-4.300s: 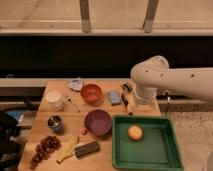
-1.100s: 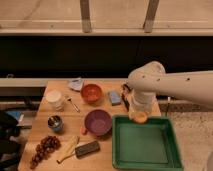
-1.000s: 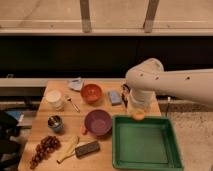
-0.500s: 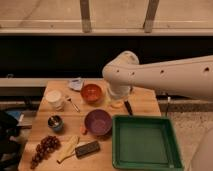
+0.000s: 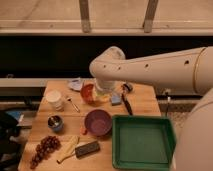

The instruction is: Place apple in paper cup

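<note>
1. camera view: the gripper [image 5: 106, 93] hangs under the white arm [image 5: 160, 67], just over the orange bowl's [image 5: 88, 93] 3 o'clock edge; it is shut.
2. the apple is not plainly in sight, likely hidden in that grip.
3. the paper cup [image 5: 53, 99] stands at 9 o'clock, beyond the bowl; releasing early would land the apple in the bowl, and a low pass could tip the cup.
</note>
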Controlling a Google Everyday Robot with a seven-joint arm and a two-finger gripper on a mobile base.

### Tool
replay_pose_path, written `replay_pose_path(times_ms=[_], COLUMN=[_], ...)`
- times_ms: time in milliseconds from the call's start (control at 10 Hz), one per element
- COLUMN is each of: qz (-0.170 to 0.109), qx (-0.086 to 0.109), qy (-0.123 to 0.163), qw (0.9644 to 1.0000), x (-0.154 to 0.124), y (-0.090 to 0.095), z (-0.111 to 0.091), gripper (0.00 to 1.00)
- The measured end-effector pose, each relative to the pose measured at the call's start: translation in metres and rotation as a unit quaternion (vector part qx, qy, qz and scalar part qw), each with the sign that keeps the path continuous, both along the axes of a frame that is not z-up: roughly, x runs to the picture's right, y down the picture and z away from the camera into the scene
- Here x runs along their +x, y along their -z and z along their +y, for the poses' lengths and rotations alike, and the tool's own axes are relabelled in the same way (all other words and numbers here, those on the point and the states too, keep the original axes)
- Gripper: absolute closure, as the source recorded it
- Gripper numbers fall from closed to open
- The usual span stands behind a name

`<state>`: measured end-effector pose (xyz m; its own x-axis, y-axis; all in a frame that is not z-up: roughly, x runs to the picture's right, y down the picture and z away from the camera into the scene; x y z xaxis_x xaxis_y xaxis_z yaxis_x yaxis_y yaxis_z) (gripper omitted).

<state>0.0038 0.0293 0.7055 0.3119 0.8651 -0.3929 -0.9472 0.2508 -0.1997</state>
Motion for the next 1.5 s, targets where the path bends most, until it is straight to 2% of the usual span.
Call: replay_pose_path(times_ms=[400,700,1100,1300,1500], qz=[0.000,-0.021,-0.086,-0.126,-0.154], qx=[-0.001,0.014,0.024,0.029,0.034], qy=[0.000,0.003,0.037,0.061,0.085], qw=[1.0000,0.9997,0.9953,0.9897,0.9839], x=[0.000,-0.014,-0.103,-0.159,-0.195], y=[-0.001,-0.008,-0.023,-0.028,-0.030], z=[0.000,-0.006,-0.027,-0.035,-0.041], gripper=[1.00,1.00,1.00,1.00,1.00])
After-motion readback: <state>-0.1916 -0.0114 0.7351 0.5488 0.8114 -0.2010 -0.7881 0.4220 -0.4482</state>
